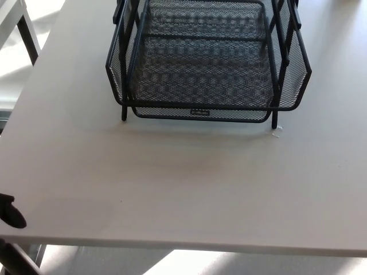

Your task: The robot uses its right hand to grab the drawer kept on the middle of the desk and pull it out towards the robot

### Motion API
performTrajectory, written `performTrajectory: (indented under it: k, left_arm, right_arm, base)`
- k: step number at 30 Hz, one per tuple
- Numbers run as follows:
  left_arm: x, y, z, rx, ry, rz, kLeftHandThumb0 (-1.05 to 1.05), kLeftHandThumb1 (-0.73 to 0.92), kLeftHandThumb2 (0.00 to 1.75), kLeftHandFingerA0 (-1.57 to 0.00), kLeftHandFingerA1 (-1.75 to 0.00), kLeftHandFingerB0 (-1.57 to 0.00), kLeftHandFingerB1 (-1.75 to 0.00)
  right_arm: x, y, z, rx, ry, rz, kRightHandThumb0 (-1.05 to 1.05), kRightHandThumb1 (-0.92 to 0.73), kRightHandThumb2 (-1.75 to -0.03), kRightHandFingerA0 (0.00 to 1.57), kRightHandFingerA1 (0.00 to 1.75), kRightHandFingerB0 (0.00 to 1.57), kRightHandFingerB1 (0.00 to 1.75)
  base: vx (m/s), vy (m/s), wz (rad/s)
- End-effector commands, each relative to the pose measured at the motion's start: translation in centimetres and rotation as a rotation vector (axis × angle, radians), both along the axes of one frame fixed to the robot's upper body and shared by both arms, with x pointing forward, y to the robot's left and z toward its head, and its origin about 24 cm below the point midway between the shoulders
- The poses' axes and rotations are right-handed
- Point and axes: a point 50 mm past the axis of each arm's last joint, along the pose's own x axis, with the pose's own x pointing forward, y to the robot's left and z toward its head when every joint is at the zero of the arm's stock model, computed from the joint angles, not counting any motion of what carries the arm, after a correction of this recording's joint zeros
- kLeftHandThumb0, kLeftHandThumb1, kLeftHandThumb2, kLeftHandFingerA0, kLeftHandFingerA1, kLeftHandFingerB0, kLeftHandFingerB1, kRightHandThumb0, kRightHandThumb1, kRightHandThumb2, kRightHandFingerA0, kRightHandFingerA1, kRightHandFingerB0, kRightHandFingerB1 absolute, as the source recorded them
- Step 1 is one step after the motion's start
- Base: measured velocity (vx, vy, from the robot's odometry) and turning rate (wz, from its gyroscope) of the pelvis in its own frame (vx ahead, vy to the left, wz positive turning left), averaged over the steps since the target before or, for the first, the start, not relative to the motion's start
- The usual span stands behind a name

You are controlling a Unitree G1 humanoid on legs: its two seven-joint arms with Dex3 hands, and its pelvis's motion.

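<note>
at the far left edge, low in the head view, a small black part of the left hand (10,211) is seen at the near edge of the desk (183,189); whether its fingers are apart or together cannot be told. the black mesh drawer (200,112) is set in its wire rack (117,63) at the middle far side of the desk, well apart from that hand. the right hand is not shown.

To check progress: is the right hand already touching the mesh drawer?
No, the mesh drawer stands alone on the desk; no right hand shows.
</note>
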Motion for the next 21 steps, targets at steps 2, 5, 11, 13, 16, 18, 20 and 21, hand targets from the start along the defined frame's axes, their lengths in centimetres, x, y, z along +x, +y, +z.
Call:
performTrajectory:
  k: [2,5,11,13,16,18,20,21]
  left_arm:
    - [0.0,0.0,0.3,0.022,-0.009,-0.018,-0.28,0.58,0.57,-0.75,-0.87,-0.79,-0.63]
    - [0.0,0.0,0.3,0.005,-0.016,-0.018,-0.28,0.57,0.57,-0.76,-0.89,-0.8,-0.63]
    - [-0.1,-0.2,-0.1,-0.003,-0.015,-0.007,-0.27,0.57,0.57,-0.76,-0.87,-0.8,-0.62]
    - [-0.1,-0.2,-0.2,-0.015,-0.022,-0.007,-0.26,0.57,0.56,-0.78,-0.88,-0.81,-0.62]
    - [0.0,-0.2,-0.2,-0.006,-0.017,-0.006,-0.27,0.57,0.57,-0.76,-0.88,-0.8,-0.63]
    - [-0.1,-0.2,-0.1,0.003,-0.011,-0.01,-0.28,0.58,0.57,-0.75,-0.88,-0.78,-0.63]
    - [-0.3,-0.2,-0.2,-0.002,-0.011,-0.008,-0.27,0.58,0.57,-0.76,-0.87,-0.8,-0.62]
    - [-0.3,-0.2,-0.2,-0.002,-0.011,-0.008,-0.27,0.58,0.57,-0.76,-0.87,-0.8,-0.62]
  right_arm:
    - [-0.7,0.5,-1.8,0.146,0.023,-0.081,-0.47,-0.5,-0.68,0.14,0.49,0.14,0.34]
    - [-1.6,0.4,-2.8,0.199,0.056,-0.084,-0.49,-0.52,-0.7,0.14,0.51,0.13,0.34]
    - [-1.3,-0.6,-3.1,0.328,0.065,-0.105,-0.31,-0.44,-0.96,0.07,0.56,0.0,0.48]
    - [-0.9,-0.5,-2.9,0.388,0.062,-0.108,-0.43,-0.34,-0.81,0.0,0.52,0.05,0.44]
    - [-0.7,-0.4,-2.8,0.386,0.06,-0.09,-0.31,-0.41,-0.94,0.06,0.55,0.0,0.48]
    - [-0.6,-0.4,-2.8,0.389,0.079,-0.071,-0.54,-0.35,-0.78,0.04,0.56,0.04,0.36]
    - [-0.5,-0.4,-2.7,0.401,0.079,-0.055,-0.72,-0.44,-0.82,0.04,0.55,0.07,0.27]
    - [-0.5,-0.4,-2.7,0.402,0.079,-0.053,-0.72,-0.44,-0.82,0.04,0.55,0.07,0.27]
  base:
    - [0.0,0.0,0.0]
    - [0.0,0.0,0.0]
    - [0.0,0.0,0.0]
    - [0.0,0.0,0.0]
    - [0.0,0.0,0.0]
    - [0.0,0.0,0.0]
    - [0.0,0.0,0.0]
    - [0.0,0.0,0.0]
